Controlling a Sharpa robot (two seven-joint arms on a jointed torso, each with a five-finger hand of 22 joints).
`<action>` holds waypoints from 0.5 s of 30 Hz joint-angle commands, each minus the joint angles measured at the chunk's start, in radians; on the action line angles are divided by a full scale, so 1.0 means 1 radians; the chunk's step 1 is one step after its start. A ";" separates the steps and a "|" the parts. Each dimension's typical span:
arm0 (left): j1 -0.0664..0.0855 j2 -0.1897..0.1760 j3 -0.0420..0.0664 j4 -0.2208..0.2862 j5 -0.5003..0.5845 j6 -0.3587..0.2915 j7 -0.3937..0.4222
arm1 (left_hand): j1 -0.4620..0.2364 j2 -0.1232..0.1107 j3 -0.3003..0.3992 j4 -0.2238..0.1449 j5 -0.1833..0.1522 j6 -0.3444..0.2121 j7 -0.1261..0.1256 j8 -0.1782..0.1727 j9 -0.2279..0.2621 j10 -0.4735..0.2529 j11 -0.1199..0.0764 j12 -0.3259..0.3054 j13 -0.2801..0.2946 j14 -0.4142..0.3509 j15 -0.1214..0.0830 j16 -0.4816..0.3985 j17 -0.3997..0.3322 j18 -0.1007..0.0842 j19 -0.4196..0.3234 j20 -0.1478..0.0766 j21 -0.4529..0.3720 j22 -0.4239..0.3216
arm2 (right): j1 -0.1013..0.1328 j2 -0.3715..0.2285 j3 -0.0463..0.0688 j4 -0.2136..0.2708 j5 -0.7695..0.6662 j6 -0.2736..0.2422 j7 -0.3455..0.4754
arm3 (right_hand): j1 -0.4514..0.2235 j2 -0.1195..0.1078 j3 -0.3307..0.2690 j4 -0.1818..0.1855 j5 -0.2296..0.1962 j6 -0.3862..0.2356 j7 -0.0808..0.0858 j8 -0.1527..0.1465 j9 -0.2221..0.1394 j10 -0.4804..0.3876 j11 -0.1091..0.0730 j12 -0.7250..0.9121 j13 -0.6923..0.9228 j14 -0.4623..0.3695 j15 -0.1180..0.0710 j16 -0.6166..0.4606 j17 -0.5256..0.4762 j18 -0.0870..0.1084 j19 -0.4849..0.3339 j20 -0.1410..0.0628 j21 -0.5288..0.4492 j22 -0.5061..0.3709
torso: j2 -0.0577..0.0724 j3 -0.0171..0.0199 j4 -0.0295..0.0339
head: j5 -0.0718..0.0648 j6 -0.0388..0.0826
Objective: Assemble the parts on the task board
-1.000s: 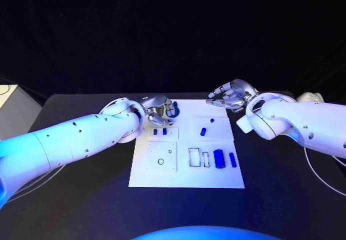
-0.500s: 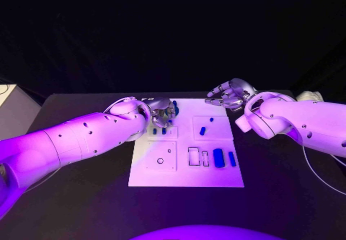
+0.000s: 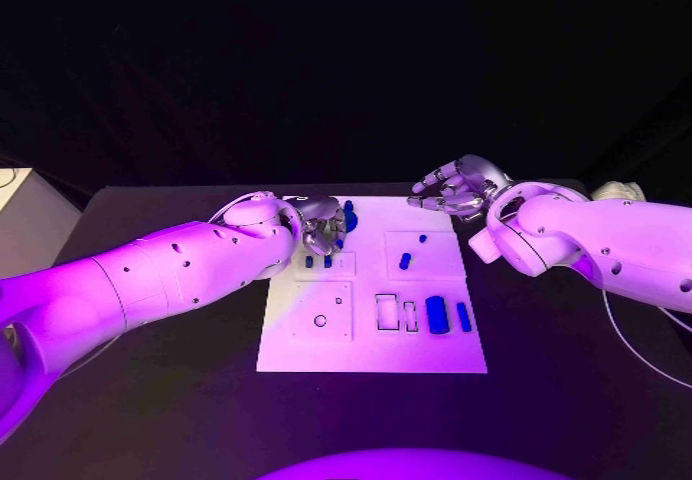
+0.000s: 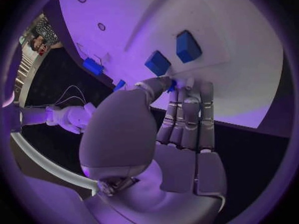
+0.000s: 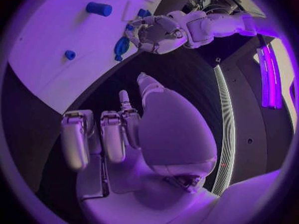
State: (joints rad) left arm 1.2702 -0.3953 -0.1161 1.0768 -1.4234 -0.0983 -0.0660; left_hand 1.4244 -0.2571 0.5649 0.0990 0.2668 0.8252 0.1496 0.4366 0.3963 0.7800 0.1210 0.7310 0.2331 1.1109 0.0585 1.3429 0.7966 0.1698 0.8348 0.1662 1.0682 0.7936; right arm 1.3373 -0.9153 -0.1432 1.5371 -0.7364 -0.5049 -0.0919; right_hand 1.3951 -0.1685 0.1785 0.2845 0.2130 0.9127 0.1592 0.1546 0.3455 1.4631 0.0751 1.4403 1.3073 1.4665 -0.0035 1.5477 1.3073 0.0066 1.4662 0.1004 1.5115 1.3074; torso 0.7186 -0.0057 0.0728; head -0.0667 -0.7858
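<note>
The white task board (image 3: 296,355) lies in the middle of the table. My left hand (image 3: 320,224) hovers over its far left corner and pinches a blue part (image 3: 348,214) between thumb and fingers; that hand (image 5: 157,32) and the part (image 5: 121,46) also show in the right wrist view. A sliver of the blue part (image 4: 170,86) peeks out at the fingertips. Two small blue parts (image 3: 317,262) stand in the block just below the hand. My right hand (image 3: 456,190) hangs past the far right corner, fingers apart, holding nothing.
On the board are a blue piece (image 3: 405,262), a small peg (image 3: 423,239), two blue cylinders (image 3: 436,315) beside two empty slots (image 3: 387,312), and a round hole (image 3: 320,321). Black table surrounds the board.
The left arm has shifted slightly over the board's far left corner, still holding the blue part. The right hand has stayed almost still.
</note>
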 commanded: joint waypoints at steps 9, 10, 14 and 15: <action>0.000 0.008 0.000 -0.011 0.001 0.041 0.014 | -0.011 0.019 0.024 -0.017 -0.009 0.043 0.001 -0.051 -0.026 0.080 -0.014 -0.067 -0.052 0.032 -0.014 0.032 0.005 0.014 0.001 -0.014 0.026 0.018 | 0.000 0.003 0.000 -0.001 -0.014 0.007 0.011 | -0.007 0.007 0.003 0.000 0.008 0.006 0.000 0.002 -0.001 -0.002 0.000 -0.001 0.150 0.089 0.004 -0.004 0.203 0.010 0.076 0.003 -0.003 0.222 | 0.000 -0.0005 0.0004 | -0.001 -0.002; 0.000 0.008 0.000 -0.011 0.002 0.040 0.015 | -0.012 0.019 0.024 -0.018 -0.009 0.043 0.001 -0.054 -0.027 0.084 -0.014 -0.071 -0.054 0.033 -0.014 0.034 0.005 0.014 0.001 -0.014 0.027 0.019 | 0.000 0.003 0.000 -0.001 -0.014 0.007 0.011 | -0.007 0.007 0.003 0.000 0.008 0.006 0.000 0.002 -0.001 -0.002 0.000 -0.001 0.150 0.089 0.004 -0.004 0.203 0.010 0.076 0.003 -0.003 0.222 | 0.000 -0.0005 0.0004 | -0.001 -0.002; 0.000 0.009 0.000 -0.012 0.006 0.039 0.017 | -0.016 0.018 0.025 -0.021 -0.009 0.042 0.002 -0.066 -0.031 0.093 -0.014 -0.087 -0.063 0.038 -0.014 0.038 0.005 0.014 0.001 -0.015 0.030 0.021 | 0.000 0.003 0.000 -0.001 -0.015 0.007 0.010 | -0.007 0.007 0.003 0.000 0.008 0.006 0.000 0.002 -0.001 -0.002 0.000 -0.001 0.150 0.089 0.004 -0.004 0.203 0.010 0.076 0.003 -0.003 0.222 | 0.000 0.0001 0.0004 | -0.001 -0.002; 0.000 0.010 0.000 -0.012 0.007 0.039 0.018 | -0.016 0.018 0.025 -0.021 -0.009 0.042 0.002 -0.067 -0.031 0.094 -0.014 -0.088 -0.064 0.038 -0.014 0.039 0.005 0.014 0.001 -0.015 0.030 0.021 | 0.000 0.004 0.000 0.000 -0.015 0.007 0.010 | -0.007 0.007 0.003 0.000 0.008 0.006 0.000 0.002 -0.001 -0.002 0.000 -0.001 0.150 0.089 0.004 -0.004 0.203 0.010 0.076 0.003 -0.003 0.222 | 0.000 0.0002 0.0002 | -0.001 -0.002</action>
State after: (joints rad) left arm 1.2736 -0.3886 -0.1139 1.0646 -1.4231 -0.0855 -0.0584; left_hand 1.4170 -0.2408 0.5869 0.0824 0.2627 0.8635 0.1499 0.3728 0.3661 0.8691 0.1071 0.6447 0.1687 1.1420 0.0445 1.3781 0.8022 0.1698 0.8345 0.1588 1.0920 0.8138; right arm 1.3373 -0.9126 -0.1432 1.5362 -0.7391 -0.5047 -0.0919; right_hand 1.3910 -0.1644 0.1785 0.2845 0.2172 0.9127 0.1592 0.1547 0.3455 1.4631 0.0751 1.4403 1.3073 1.4665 -0.0035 1.5477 1.3073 0.0066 1.4662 0.1004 1.5116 1.3080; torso 0.7181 -0.0058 0.0731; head -0.0674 -0.7880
